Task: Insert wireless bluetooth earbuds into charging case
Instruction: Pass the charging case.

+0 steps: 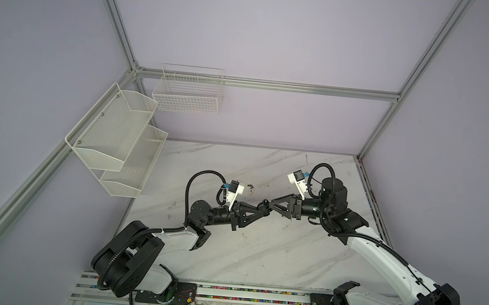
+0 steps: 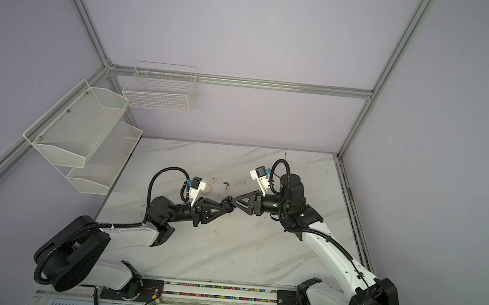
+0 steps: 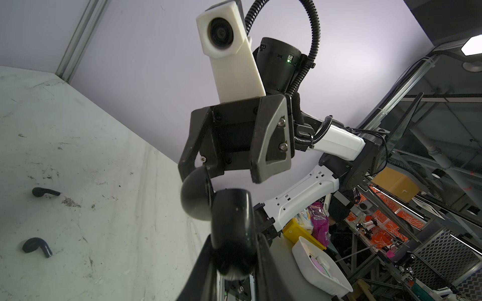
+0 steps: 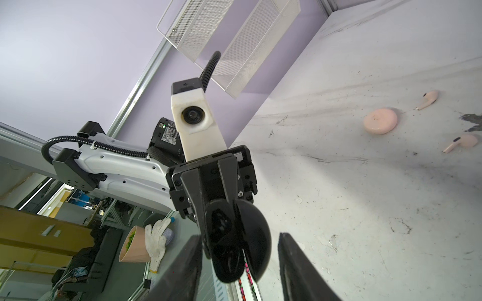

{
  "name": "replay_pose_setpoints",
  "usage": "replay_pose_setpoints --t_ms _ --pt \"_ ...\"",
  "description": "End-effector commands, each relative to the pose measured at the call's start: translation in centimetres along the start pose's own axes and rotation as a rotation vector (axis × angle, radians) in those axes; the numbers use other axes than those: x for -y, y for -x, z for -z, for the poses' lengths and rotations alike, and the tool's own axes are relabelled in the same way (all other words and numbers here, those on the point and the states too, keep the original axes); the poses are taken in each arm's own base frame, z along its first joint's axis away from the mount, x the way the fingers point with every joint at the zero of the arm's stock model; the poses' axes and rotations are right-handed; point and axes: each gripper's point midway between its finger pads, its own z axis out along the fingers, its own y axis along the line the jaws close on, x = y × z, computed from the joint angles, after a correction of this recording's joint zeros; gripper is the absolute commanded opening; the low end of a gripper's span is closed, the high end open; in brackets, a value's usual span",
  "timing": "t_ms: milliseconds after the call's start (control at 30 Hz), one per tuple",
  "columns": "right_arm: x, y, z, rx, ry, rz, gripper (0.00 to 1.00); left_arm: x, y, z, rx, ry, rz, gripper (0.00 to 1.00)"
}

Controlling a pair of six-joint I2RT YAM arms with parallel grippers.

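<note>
Two fingers, left gripper [image 4: 221,203]: we see them clamped on the black case [image 4: 251,234].
Right gripper [image 3: 224,174]: fingers apart, case between them.

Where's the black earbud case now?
In both top views the round black plastic case is over the middle of the marble table, clamped in the left gripper, facing the right gripper.

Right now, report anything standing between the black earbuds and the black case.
Nothing covers the black earbuds on the table. The black case, lid open, is held aloft by the left gripper; the right gripper's open jaws straddle its lid.
</note>
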Motion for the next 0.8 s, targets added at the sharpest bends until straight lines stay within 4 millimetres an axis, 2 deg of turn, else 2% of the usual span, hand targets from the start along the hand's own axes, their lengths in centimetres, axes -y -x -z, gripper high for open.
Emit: replay_pose_setpoints --t_ms 0,300,433,767 --pt "-0.3 0.4 -0.2 0.006 0.034 0.020 0.49 2.5 3.3 -0.7 0.061 -0.073 -0.110 0.00" --pt "0.6 -0.1 -0.6 -0.005 0.019 0.002 0.49 2.6 3.3 -0.6 0.065 -0.076 -0.115 0.00" --pt "0.4 0.1 -0.7 -0.002 0.038 -0.005 0.48 2.5 3.3 -0.6 0.068 -0.077 -0.118 0.00" --pt "-0.4 0.2 -1.1 -0.011 0.094 -0.018 0.39 2.5 3.5 -0.7 0.076 -0.081 -0.127 0.00"
